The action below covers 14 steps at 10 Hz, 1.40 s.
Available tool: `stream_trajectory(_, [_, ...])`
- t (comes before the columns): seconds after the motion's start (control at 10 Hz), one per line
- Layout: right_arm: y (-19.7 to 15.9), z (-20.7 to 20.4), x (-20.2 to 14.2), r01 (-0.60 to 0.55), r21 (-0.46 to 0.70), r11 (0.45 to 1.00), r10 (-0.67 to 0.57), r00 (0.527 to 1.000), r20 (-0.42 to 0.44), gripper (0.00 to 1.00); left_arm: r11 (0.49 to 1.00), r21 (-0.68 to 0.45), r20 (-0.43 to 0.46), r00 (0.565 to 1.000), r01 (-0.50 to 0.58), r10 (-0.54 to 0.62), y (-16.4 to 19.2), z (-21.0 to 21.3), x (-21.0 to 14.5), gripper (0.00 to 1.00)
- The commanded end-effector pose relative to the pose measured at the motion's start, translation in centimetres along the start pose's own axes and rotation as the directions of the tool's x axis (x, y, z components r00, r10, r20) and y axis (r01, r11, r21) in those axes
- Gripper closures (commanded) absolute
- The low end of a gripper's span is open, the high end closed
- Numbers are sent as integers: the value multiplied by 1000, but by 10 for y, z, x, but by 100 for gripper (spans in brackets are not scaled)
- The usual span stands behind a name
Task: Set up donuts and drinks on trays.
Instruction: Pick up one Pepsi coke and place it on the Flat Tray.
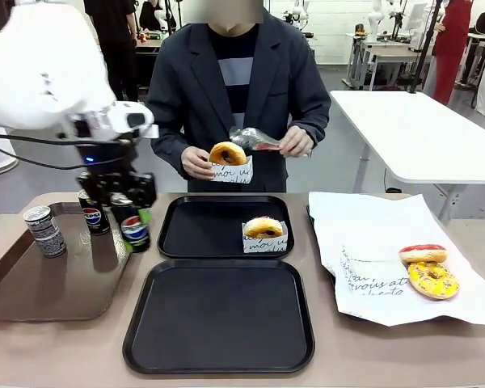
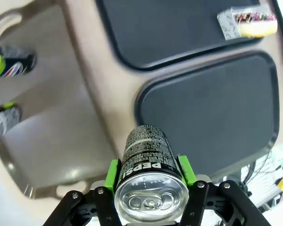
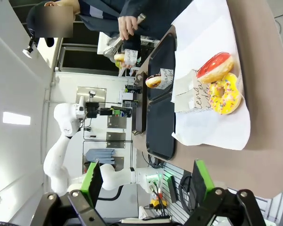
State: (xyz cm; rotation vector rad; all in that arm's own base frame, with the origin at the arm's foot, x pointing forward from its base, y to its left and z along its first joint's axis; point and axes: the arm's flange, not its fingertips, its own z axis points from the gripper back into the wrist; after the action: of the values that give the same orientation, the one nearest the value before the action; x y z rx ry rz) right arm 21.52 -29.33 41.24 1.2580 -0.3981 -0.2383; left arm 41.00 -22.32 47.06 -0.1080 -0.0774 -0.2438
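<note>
Pepsi can [image 2: 148,160] was the slim black kind, with white print down the side and the silver top and pull tab facing the wrist camera. The left gripper [image 2: 150,172] had it pinched tight between its green pads [image 2: 113,173], bottom middle of the left wrist view. From the front, the left arm [image 1: 40,65] came in from the upper left and the gripper pointed straight down at middle left. It held the can by the right edge of the brown tray [image 1: 32,299], just left of the far black tray [image 1: 186,234]. Couldn't tell if the can's base touched anything.

A second Pepsi can [image 1: 93,217] and the grey patterned can [image 1: 46,232] stood on the brown tray. A golden donut [image 1: 263,229] in its paper sleeve sat at the right of the far black tray, with the near black tray [image 1: 218,323] below it in the frame.

The right gripper [image 3: 148,181] had its jaws wide apart with nothing between them.
</note>
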Motion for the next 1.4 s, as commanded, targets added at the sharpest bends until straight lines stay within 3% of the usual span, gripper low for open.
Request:
stream_trajectory(0.0, [0,2,0,-21,16,1000,20,1000,9,0,999,21,36,999,-40,39,-10,-22,32,41])
stream_trajectory(0.1, [0,2,0,-21,16,1000,20,1000,9,0,999,4,54,998,-43,43,-13,-35,39,41])
stream_trajectory(0.2, [0,2,0,-21,16,1000,20,1000,9,0,999,-31,14,1000,-22,22,-14,-39,40,41])
stream_trajectory(0.5, [0,2,0,-21,16,1000,20,1000,9,0,988,-42,-165,975,147,-152,15,41,-49,41])
stream_trajectory(0.7, [0,2,0,-21,16,1000,20,1000,9,0,988,-44,-166,974,150,-155,32,53,-82,41])
stream_trajectory(1.0, [0,2,0,-21,16,1000,20,1000,9,0,987,-29,-175,972,155,-158,27,53,-66,41])
stream_trajectory(1.3, [0,2,0,-21,16,1000,20,1000,9,0,991,-9,-138,981,136,-136,27,55,-76,41])
